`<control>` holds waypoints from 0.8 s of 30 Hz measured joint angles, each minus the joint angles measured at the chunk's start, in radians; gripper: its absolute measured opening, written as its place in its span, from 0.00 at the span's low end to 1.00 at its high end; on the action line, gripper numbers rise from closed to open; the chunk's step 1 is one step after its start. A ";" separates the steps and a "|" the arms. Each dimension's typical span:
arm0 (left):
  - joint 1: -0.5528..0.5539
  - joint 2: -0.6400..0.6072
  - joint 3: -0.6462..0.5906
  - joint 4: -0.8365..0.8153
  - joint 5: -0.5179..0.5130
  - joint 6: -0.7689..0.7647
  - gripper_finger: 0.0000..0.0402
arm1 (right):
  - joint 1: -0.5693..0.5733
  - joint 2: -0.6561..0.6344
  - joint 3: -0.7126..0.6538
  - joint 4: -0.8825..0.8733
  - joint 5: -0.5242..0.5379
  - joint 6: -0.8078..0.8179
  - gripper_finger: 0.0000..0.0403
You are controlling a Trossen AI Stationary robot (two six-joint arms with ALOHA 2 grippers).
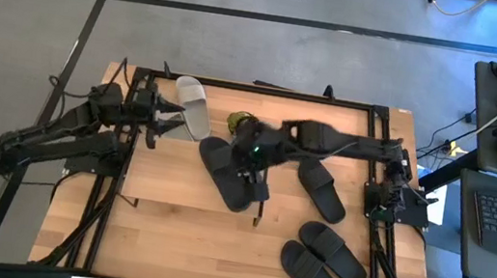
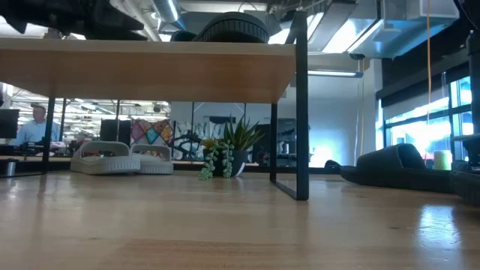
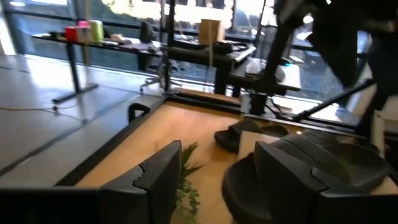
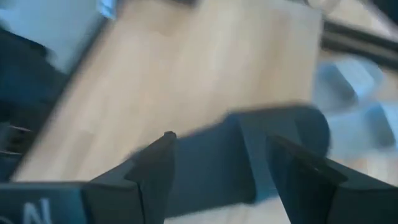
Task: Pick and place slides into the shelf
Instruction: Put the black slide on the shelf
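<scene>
R hand (image 1: pixel 250 162) sits over the middle of the worktop (image 1: pixel 176 236), above the shelf (image 2: pixel 150 71), fingers spread wide w/ a black slide (image 1: pixel 233 178) just below them; the wrist view shows the slide's strap between the 2 fingers but I can't tell if they touch it yet. That slide's long axis runs diagonally, from the far-middle toward the near-right, and it lies apart from a 2nd black slide (image 1: pixel 219 157) to its right. My read: the R arm is nearer and is the one placing or releasing this slide on the shelf.

L hand (image 1: pixel 165 122) waits near the far-left corner, fingers part open, holding nothing, close beside a white slide (image 1: pixel 193 107). The small plant (image 1: pixel 240 121) stands just behind the R hand.

Remaining: 1 black slide (image 1: pixel 321 189) toward the right edge, long axis angled, plus 2 more (image 1: pixel 324 262) near the near-right corner. All 3 lie on the R arm's side, so R is prob the better reach.
</scene>
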 joint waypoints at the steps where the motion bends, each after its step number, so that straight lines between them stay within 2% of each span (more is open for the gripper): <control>1: -0.017 0.013 0.010 -0.007 -0.006 0.004 0.48 | -0.011 -0.012 0.000 0.002 -0.047 -0.018 0.60; 4: -0.074 0.048 0.062 -0.111 -0.077 0.009 0.48 | -0.047 -0.042 0.000 -0.006 -0.142 -0.044 0.60; 8: -0.158 0.110 0.157 -0.316 -0.214 0.044 0.48 | -0.105 -0.080 0.000 0.009 -0.149 -0.052 0.60; 11: -0.218 0.146 0.213 -0.409 -0.235 0.044 0.48 | -0.158 -0.080 0.000 0.025 -0.181 -0.085 0.60; 14: -0.271 0.157 0.229 -0.428 -0.235 0.033 0.48 | -0.227 -0.075 -0.019 0.125 -0.327 -0.119 0.60; 17: -0.306 0.158 0.229 -0.425 -0.252 0.032 0.48 | -0.292 -0.091 -0.108 0.191 -0.450 -0.127 0.60; 21: -0.333 0.158 0.229 -0.435 -0.306 0.031 0.48 | -0.371 -0.160 -0.283 0.293 -0.464 -0.128 0.60; 24: -0.338 0.158 0.229 -0.473 -0.322 0.027 0.48 | -0.428 -0.260 -0.460 0.461 -0.500 -0.120 0.60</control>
